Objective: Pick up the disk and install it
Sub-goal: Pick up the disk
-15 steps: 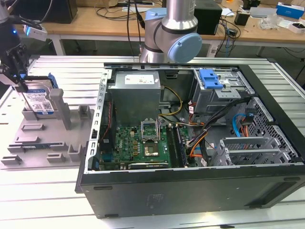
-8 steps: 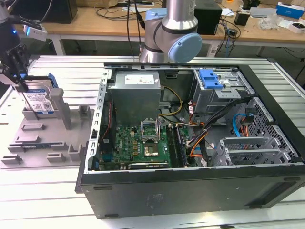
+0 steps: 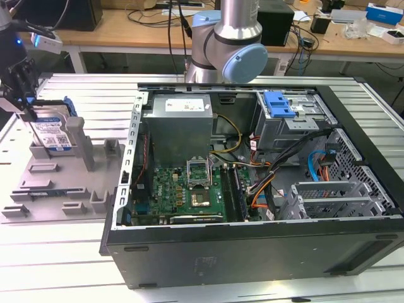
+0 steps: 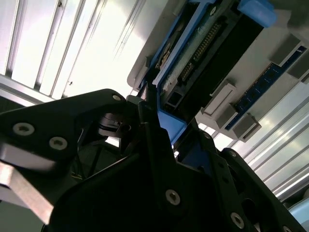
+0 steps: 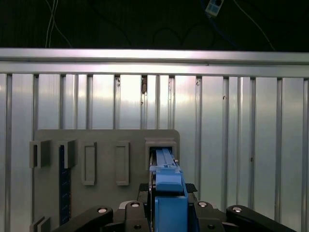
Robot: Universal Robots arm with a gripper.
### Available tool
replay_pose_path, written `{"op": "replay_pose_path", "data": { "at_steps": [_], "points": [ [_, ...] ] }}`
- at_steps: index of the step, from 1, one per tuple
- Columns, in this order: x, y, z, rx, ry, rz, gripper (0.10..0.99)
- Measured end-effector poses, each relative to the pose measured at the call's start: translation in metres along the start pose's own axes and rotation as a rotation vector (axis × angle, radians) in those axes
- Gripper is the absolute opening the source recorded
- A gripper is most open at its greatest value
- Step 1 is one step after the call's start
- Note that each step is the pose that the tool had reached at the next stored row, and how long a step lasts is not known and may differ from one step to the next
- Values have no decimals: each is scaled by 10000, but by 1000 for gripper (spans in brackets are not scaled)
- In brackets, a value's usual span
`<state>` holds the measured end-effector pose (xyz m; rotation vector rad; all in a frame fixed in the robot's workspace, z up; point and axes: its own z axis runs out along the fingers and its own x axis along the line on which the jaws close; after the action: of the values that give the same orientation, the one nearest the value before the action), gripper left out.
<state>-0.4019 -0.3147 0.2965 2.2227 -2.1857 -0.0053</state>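
blue-framed silver disk, grey holder, green motherboard, black case, blue clip

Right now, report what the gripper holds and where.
The gripper grips the disk by the top edge of its blue carrier, standing in the grey holder.

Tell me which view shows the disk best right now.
The exterior view: the disk stands in the grey holder, label and blue bracket visible, the end effector gripping its top. The second wrist view shows its connector edge close up; the first wrist view shows its blue bracket edge-on.
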Motion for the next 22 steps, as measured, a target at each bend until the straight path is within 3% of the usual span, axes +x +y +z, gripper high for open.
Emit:
{"op": "replay_pose_path", "data": {
  "at_steps": [12,22],
  "points": [
    [2,1,-66,-1,0,0,369],
    [4,5,-252,0,0,0,369]
  ]
}}
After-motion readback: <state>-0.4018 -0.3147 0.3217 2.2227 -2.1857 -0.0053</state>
